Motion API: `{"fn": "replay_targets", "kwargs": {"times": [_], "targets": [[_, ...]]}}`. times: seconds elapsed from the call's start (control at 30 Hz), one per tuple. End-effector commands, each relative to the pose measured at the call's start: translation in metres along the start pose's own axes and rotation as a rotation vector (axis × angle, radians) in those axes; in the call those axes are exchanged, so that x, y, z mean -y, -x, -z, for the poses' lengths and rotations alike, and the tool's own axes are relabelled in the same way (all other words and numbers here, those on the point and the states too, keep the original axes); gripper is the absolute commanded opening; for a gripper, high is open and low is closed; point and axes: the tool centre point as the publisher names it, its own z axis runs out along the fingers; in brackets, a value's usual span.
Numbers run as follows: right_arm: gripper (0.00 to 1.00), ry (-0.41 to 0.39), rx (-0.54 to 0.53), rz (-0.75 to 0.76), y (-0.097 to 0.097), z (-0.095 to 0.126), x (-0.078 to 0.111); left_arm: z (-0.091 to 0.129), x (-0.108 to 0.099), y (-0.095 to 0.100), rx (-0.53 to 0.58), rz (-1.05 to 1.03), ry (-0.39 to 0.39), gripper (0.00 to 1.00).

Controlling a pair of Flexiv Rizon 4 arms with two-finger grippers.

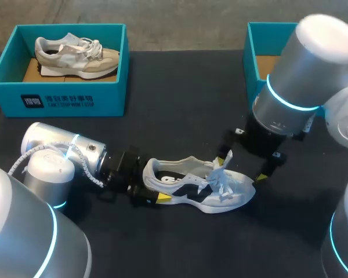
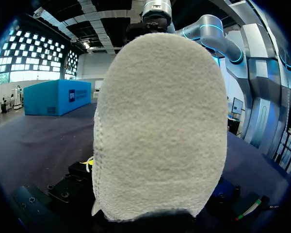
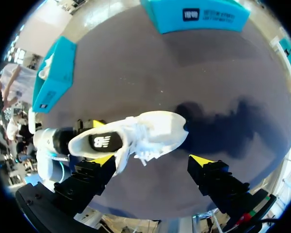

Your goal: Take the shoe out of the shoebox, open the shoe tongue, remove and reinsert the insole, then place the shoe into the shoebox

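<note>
- A dark desk (image 1: pixel 180 87) carries two teal boxes along its far edge: the left shoebox (image 1: pixel 58 101) holds a beige shoe (image 1: pixel 75 55), and the right shoebox (image 1: pixel 252 52), half hidden by our right arm, shows bare cardboard where we can see in
- The white and black shoe (image 1: pixel 200 185) lies out on the desk, well apart from both boxes, heel towards our left arm and toe towards our right
- Our left hand (image 1: pixel 152 186) straddles the heel with open fingers; we judge this is to anchor the shoe so it cannot slide while the other arm works on tongue and insole
- Our right hand (image 1: pixel 243 168) hangs above the toe end, fingers spread wide with nothing gripped, placed, we think, to come down on the laces (image 1: pixel 220 174)
- The head view shows only one yellow tip of the left hand, on the heel's near side; the right wrist view shows the far one and looks into the opening, where the insole (image 3: pixel 101 142) sits in place
- The left wrist view is filled by the fuzzy heel, so it confirms how close the hand is but shows nothing of the tongue
</note>
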Motion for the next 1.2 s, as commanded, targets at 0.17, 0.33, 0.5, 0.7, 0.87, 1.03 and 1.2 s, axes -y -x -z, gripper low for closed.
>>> {"fn": "replay_targets", "kwargs": {"times": [0.17, 0.33, 0.5, 0.7, 0.87, 1.03, 1.2], "targets": [[1.0, 0.054, 0.24, 0.125, -0.053, 0.039, 0.01, -0.001, -0.002, 0.001, 0.001, 0.001, 0.002, 0.0], [1.0, 0.04, 0.334, 0.279, -0.077, 0.043, 0.013, -0.001, -0.002, 0.001, 0.001, 0.001, 0.002, 0.0], [0.0, 0.023, 0.401, 0.418, -0.096, 0.043, 0.015, -0.001, -0.002, 0.001, 0.001, 0.001, 0.002, 0.0], [0.0, 0.022, 0.495, 0.58, -0.106, 0.035, 0.018, -0.001, -0.002, 0.001, 0.001, 0.001, 0.002, 0.0], [0.0, 0.094, 0.476, 0.778, -0.109, 0.031, 0.025, -0.001, -0.002, 0.001, 0.001, 0.001, 0.002, 0.0], [0.0, 0.104, 0.406, 0.909, -0.107, 0.031, 0.025, -0.001, -0.002, 0.001, 0.001, 0.001, 0.002, 0.0], [0.0, 0.084, 0.374, 0.998, -0.104, 0.032, 0.023, -0.001, -0.002, 0.001, 0.001, 0.001, 0.002, 0.0]]}}
